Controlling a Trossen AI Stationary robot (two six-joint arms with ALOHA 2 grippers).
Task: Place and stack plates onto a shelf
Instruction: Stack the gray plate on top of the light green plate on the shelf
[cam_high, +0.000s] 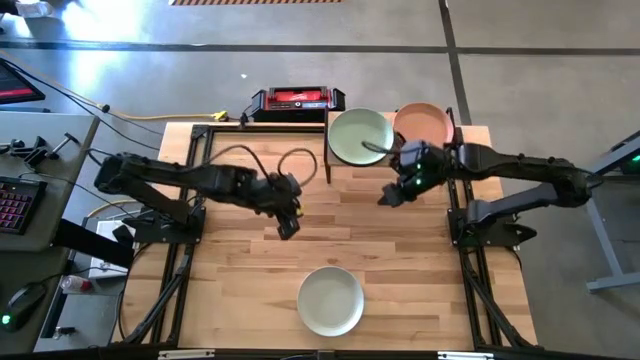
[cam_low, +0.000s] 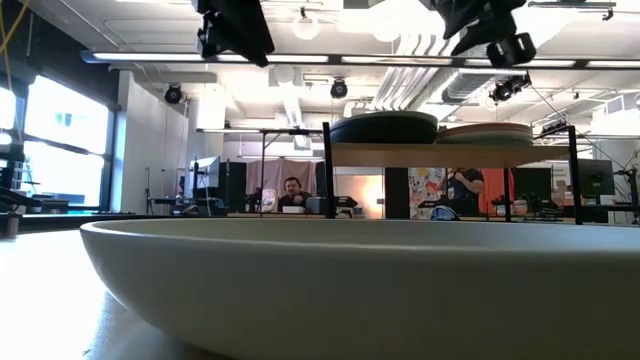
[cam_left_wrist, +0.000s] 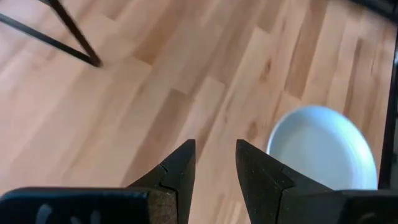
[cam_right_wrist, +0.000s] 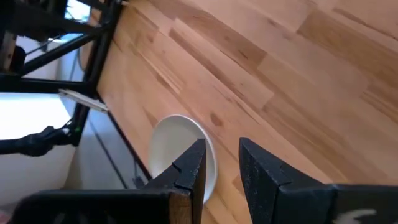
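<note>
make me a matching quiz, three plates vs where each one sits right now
Plates:
1. green plate
2. salmon plate
3. off-white plate

Places:
A. on the table, near its front edge
B. on the shelf, its left half
C. on the shelf, its right half

Pairs: 1-B, 2-C, 3-A

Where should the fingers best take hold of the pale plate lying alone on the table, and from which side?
Probably by its raised rim: the off-white plate is shallow and lies flat on the table, so only its edge offers a pinch. The left gripper could descend from above onto the rim's near side.
</note>
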